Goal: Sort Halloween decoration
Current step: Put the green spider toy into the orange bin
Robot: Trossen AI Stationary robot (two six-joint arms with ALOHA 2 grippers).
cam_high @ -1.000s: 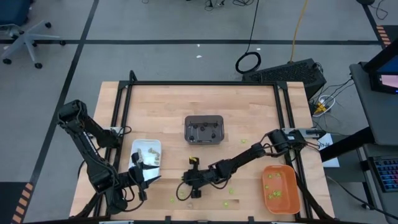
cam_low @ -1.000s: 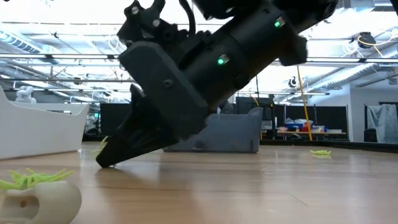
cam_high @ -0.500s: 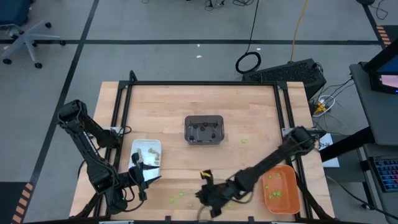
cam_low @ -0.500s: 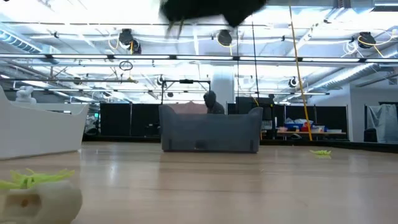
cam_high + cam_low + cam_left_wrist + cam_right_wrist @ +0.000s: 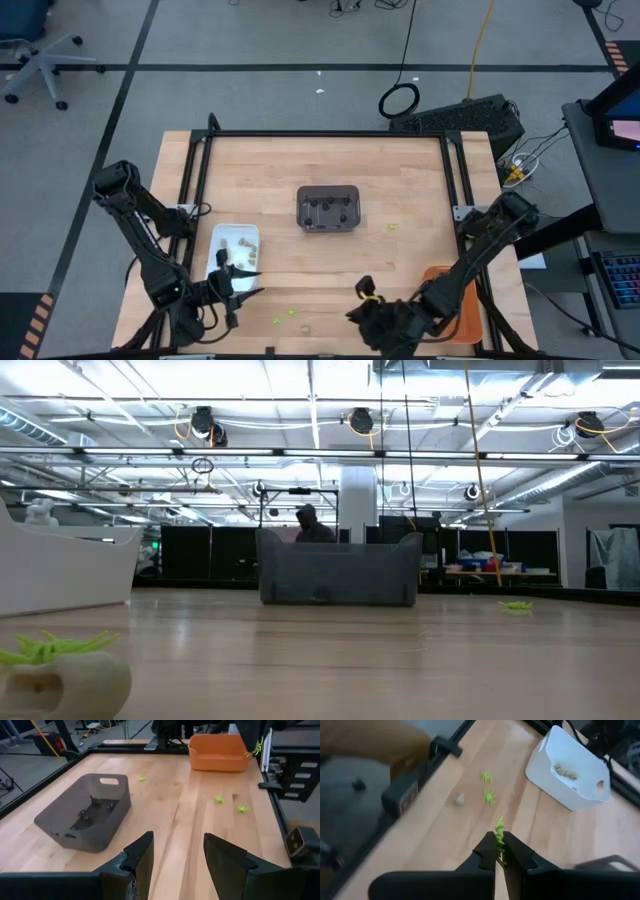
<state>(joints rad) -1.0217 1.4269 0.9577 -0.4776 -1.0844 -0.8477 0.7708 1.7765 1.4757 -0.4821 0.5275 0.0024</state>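
Trinket [image 5: 498, 832] (lime) pinched in right tool [image 5: 499, 854]; white tray [image 5: 572, 772] near

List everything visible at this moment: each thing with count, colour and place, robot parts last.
white tray: one, white, front left of the table, pale tan trinkets inside.
dark grey tray: one, dark grey, table centre, dark trinkets inside.
orange tray: one, orange, front right, partly hidden under the right arm in the high view.
loose green trinkets: two close together near the front edge, lime-green; one more right of the dark grey tray.
loose tan trinket: one, pale tan, beside the green pair.
held green trinket: one, lime-green, pinched in the right hand.
left hand: open, by the white tray.
right hand: shut on the held green trinket, near the front edge.
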